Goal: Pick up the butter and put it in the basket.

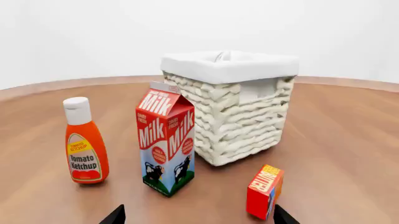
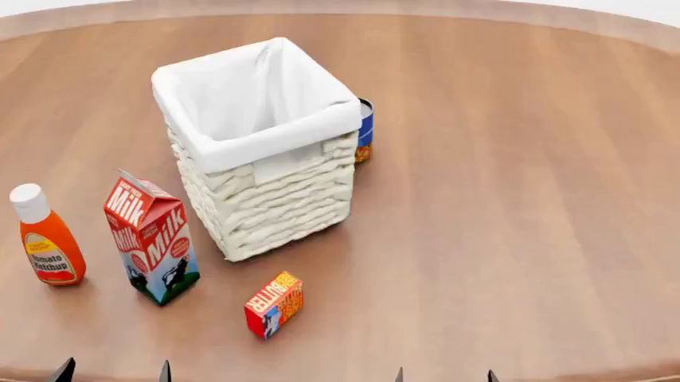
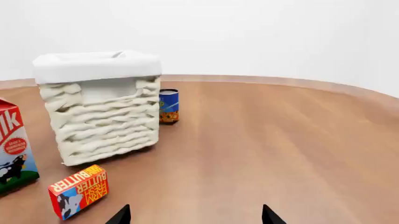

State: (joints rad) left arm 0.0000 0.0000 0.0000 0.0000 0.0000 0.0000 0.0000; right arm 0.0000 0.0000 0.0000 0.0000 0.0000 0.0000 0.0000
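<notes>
The butter [image 2: 274, 304], a small red-and-orange carton, lies on the wooden table in front of the basket [image 2: 266, 187], a tall cream wicker one with a white liner. The same butter [image 1: 264, 191] [image 3: 79, 190] shows in both wrist views, as does the basket [image 1: 240, 121] [image 3: 103, 121]. My left gripper [image 2: 113, 372] [image 1: 194, 215] is open at the near table edge, with the butter just inside its right fingertip line and ahead of it. Also open and holding nothing, my right gripper [image 2: 444, 375] [image 3: 194, 215] sits to the right of the butter.
A red-blue milk carton [image 2: 152, 239] stands left of the basket, and an orange ketchup bottle [image 2: 46, 237] stands further left. A small blue can [image 2: 365, 131] sits behind the basket's right side. The round table's edge [image 2: 595, 24] curves at the back.
</notes>
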